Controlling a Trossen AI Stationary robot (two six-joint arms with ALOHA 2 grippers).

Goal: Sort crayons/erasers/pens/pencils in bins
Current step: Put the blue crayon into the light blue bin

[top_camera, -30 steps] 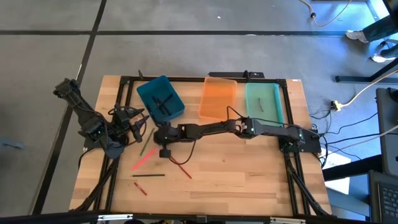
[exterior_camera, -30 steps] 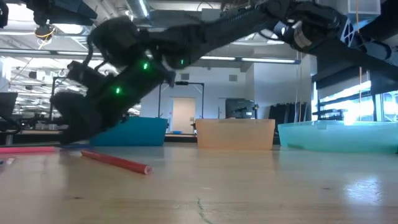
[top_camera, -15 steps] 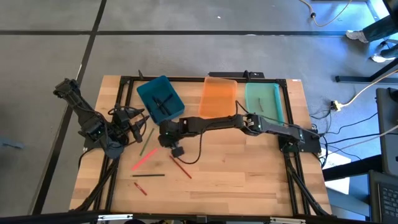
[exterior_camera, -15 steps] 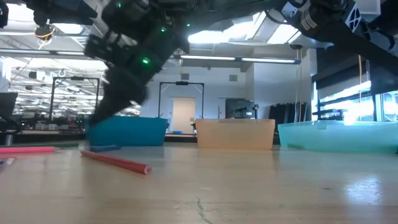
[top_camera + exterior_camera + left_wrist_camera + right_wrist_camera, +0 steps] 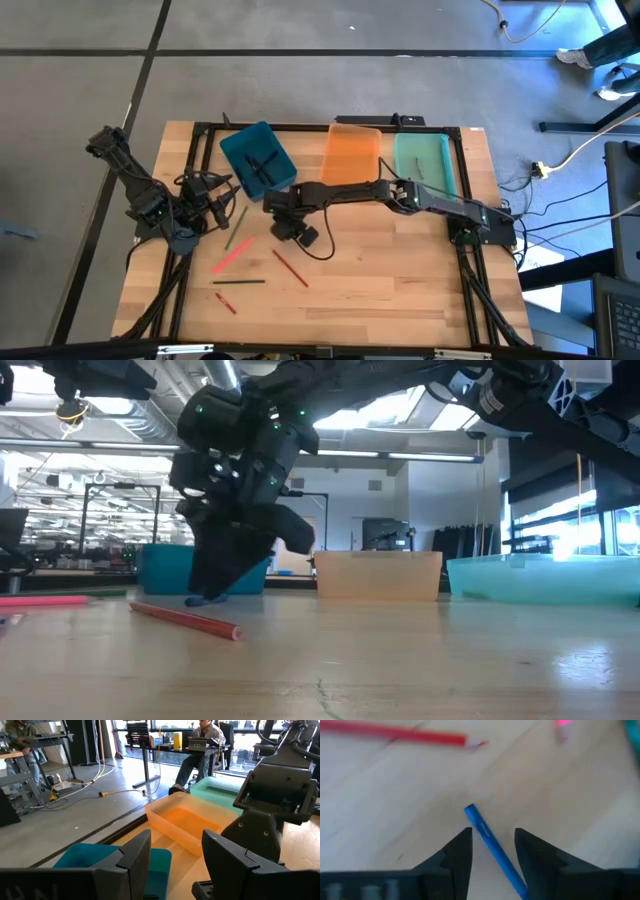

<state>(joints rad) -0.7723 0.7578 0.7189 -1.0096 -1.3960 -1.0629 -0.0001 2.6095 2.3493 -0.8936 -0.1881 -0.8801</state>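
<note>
A blue stick [image 5: 492, 845] lies on the wood table [image 5: 400, 270], just in front of the teal bin [image 5: 258, 160]. My right gripper [image 5: 492, 837] points steeply down over it, open, one finger on each side, a gap showing on both sides. In the low view its fingers [image 5: 215, 575] reach down to the blue stick [image 5: 200, 601]. A red stick [image 5: 291, 268], a pink one [image 5: 232, 257], a green one [image 5: 237, 228] and a dark one [image 5: 240, 283] lie flat on the table. My left gripper [image 5: 175, 855] waits open at the table's left.
The orange bin [image 5: 350, 155] and the mint bin [image 5: 425, 165] stand along the far edge beside the teal bin, which holds dark sticks [image 5: 262, 165]. A black cable [image 5: 322, 245] loops under my right arm. Bare wood lies at the near right.
My right gripper has gone a little toward the table's right edge and up. It has rolled about its own axis and tipped from lying low over the table to pointing steeply down.
</note>
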